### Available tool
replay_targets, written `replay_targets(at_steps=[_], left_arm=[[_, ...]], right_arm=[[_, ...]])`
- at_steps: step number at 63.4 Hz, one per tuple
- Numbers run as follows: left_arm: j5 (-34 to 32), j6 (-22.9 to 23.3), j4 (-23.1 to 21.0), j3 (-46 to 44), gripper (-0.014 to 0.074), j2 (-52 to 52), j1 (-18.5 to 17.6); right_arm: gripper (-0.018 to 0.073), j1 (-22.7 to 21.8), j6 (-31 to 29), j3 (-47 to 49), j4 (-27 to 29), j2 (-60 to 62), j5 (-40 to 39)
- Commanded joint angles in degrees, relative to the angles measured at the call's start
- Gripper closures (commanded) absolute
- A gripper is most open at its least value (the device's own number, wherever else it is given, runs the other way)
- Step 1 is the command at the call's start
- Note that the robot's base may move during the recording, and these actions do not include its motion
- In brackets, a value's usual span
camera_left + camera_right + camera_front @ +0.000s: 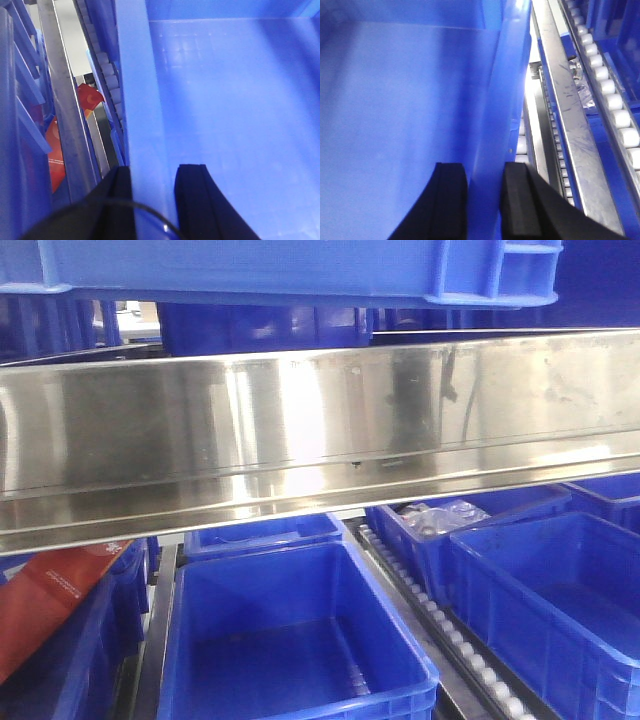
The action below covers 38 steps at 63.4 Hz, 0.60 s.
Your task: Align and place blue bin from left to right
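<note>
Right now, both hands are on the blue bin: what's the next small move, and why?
Probably a short level lift with both hands together. The left hand and right hand each look clamped on an opposite wall of the blue bin, so the grip seems set. A steel rail and roller track run close beside the right wall; clearing them first seems safer than sliding sideways.

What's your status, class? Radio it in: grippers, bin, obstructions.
Left gripper shut on bin, left wall. Right gripper shut on right wall. Bin shows empty, rollers alongside. Red packet beyond left rail, clear of bin.
</note>
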State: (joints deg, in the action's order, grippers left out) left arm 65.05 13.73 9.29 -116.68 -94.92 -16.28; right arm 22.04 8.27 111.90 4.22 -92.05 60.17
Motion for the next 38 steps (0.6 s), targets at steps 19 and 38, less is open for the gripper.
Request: replay_targets(at_steps=[19,38], left_arm=[[-6.1,3.4,-5.6,-1.1,0.0612,1.3,-0.4],[-6.9,5.4,-4.8,-1.0,0.0612,-4.1,-2.1]], right_arm=[[0.0636,-5.9,-5.9,10.0,0.3,-5.4,-2.4],[0.0636,-6.9,-8.3,14.6,-0.1,-13.0,-5.0]])
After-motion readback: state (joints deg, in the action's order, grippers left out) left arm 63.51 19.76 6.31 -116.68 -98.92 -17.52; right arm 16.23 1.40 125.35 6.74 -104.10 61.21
